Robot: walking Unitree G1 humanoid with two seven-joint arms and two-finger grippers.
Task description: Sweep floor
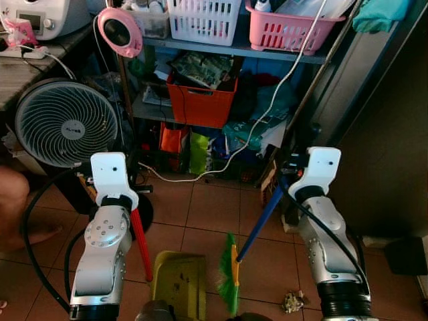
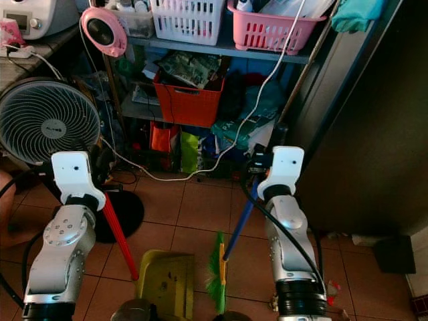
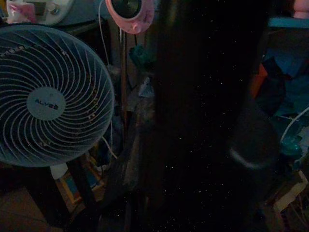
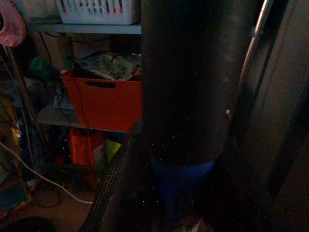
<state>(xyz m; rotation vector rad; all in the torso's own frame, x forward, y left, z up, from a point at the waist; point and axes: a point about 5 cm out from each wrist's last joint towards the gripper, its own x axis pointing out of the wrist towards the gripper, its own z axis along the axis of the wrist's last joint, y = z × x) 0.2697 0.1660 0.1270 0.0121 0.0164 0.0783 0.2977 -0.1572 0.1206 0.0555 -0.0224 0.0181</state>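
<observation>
Broom (image 1: 249, 235) and dustpan (image 1: 179, 281) sit low on the tiled floor (image 1: 200, 207) before me, my right tool (image 1: 289, 175) clenched on the blue handle, my left tool (image 1: 127, 200) on the red one.

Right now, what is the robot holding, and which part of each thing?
The left gripper holds the yellow dustpan by its red handle. The right gripper holds the green broom by its blue stick.

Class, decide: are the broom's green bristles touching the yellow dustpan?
Apart. The left eye view shows tiled floor between the green bristles and the yellow dustpan.
</observation>
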